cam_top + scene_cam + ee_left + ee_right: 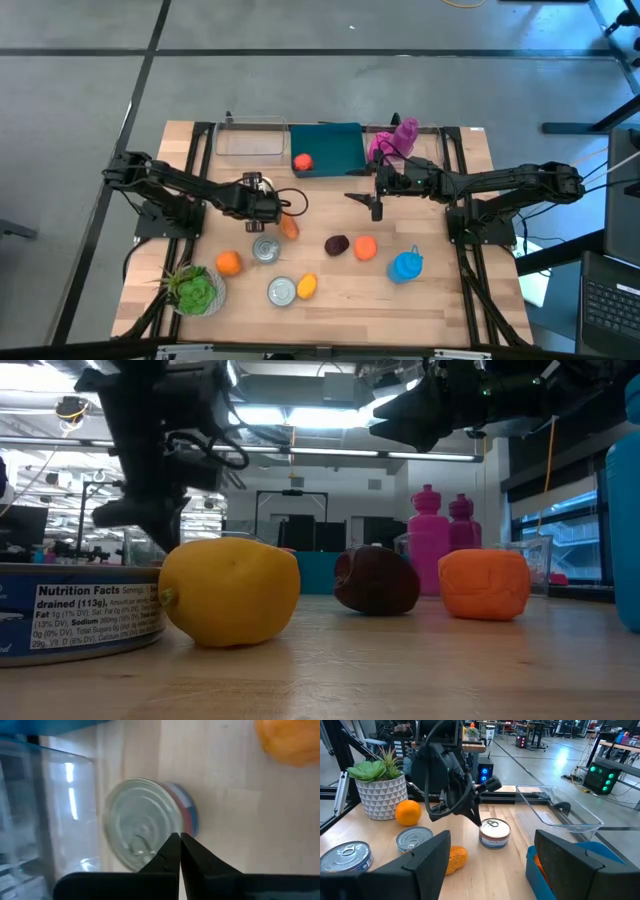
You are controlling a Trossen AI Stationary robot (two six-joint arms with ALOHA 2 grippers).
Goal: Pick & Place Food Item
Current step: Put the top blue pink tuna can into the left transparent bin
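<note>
Left gripper [272, 207] has its jaws pinched fully together, holding nothing. It hangs just above the tin can [145, 822], out from the teal tray [335, 145] on the tray's left side, toward mid-table. Right gripper [376, 203] is spread wide and empty, just off the tray's right corner.

One red-orange food item [302, 161] already sits in the tray. The likely next pick looks like the orange piece [290, 227], lying on the wood just beside the can, on the side farther from the tray. Which item is meant is not certain.

Risks:
- Closed tips descending would hit the can lid or shove the orange piece instead of straddling it.
- The can is near the target, so a finger could land on its rim and the grasp would skew.
- Both arms crowd the tray from opposite sides, so a carry to it could clip the right gripper.
- The plum [337, 244] and orange cube [365, 247], farther out from the tray, could roll if bumped.
</note>
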